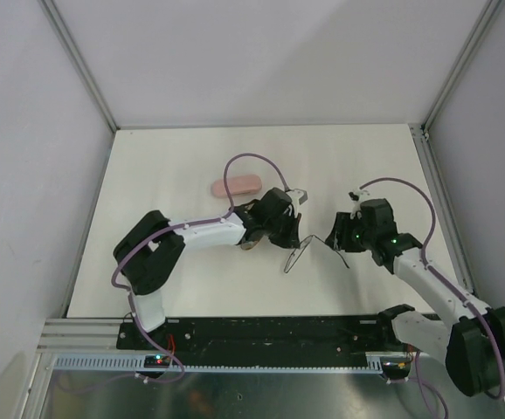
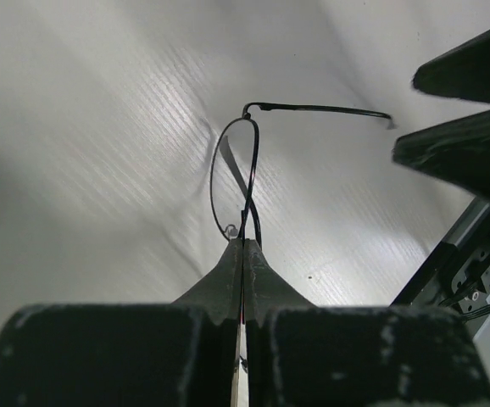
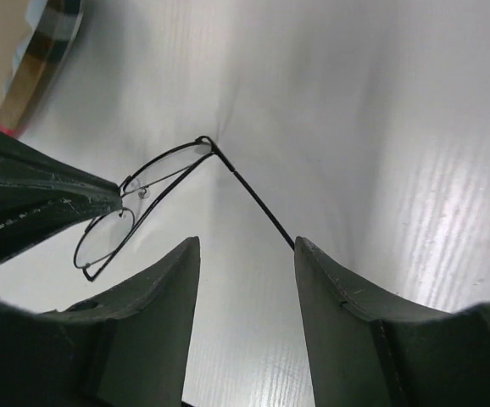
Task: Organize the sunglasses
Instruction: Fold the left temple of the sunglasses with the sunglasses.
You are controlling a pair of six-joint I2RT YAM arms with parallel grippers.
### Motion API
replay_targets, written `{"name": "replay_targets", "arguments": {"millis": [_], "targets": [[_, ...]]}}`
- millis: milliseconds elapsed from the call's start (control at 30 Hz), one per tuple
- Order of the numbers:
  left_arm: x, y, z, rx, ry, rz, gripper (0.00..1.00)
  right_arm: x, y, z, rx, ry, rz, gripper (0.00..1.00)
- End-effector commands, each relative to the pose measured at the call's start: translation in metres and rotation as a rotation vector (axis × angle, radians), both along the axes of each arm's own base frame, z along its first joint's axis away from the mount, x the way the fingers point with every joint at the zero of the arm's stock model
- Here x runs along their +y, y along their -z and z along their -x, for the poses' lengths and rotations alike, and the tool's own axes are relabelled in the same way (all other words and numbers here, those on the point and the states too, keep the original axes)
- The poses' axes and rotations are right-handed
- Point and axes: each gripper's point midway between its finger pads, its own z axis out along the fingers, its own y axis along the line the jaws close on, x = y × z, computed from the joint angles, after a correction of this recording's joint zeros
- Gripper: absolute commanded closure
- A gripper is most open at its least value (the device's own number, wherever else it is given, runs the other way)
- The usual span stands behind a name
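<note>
The left gripper (image 2: 243,246) is pinched tight on the wire glasses (image 2: 233,178). Its fingertips meet at the bridge, just beside a small nose pad, so one round clear lens stands out beyond them. In that wrist view the frame shows at a slant. From above, the glasses sit over the white table (image 1: 191,279) in the gap between the two grippers. The long axis of the frame front runs on a diagonal from near-left to far-right. At the far-right end of the front, one temple is swung open. It leaves the hinge as a straight thin wire and slants back toward the right gripper (image 3: 247,242), so the hinge corner points away from the arm bases. The right gripper's fingers stand well apart, gripping nothing. The temple passes behind one finger, its tip sticking out beyond the gripper, and whether it touches cannot be told. Whether the frame rests on the table or hangs just above it is not clear either. The case (image 1: 237,185), a pinkish oblong from above, lies on the table beyond the left gripper, apart from the glasses. The frame wire is too thin in every view to show any lettering.
</note>
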Motion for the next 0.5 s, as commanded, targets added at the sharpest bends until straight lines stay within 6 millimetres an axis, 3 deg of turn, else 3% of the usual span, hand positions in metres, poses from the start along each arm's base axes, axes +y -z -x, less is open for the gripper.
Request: {"name": "replay_targets", "arguments": {"millis": [0, 100, 467], "targets": [[0.001, -0.024, -0.004, -0.065, 0.031, 0.014, 1.00, 0.023, -0.007, 0.002, 0.005, -0.104, -0.006, 0.48], [0.000, -0.024, -0.005, -0.063, 0.031, 0.007, 1.00, 0.030, -0.001, 0.007, 0.021, -0.130, 0.012, 0.49], [-0.003, -0.028, -0.007, -0.076, 0.050, 0.008, 1.00, 0.019, 0.018, 0.002, 0.025, -0.098, 0.147, 0.48]]}}
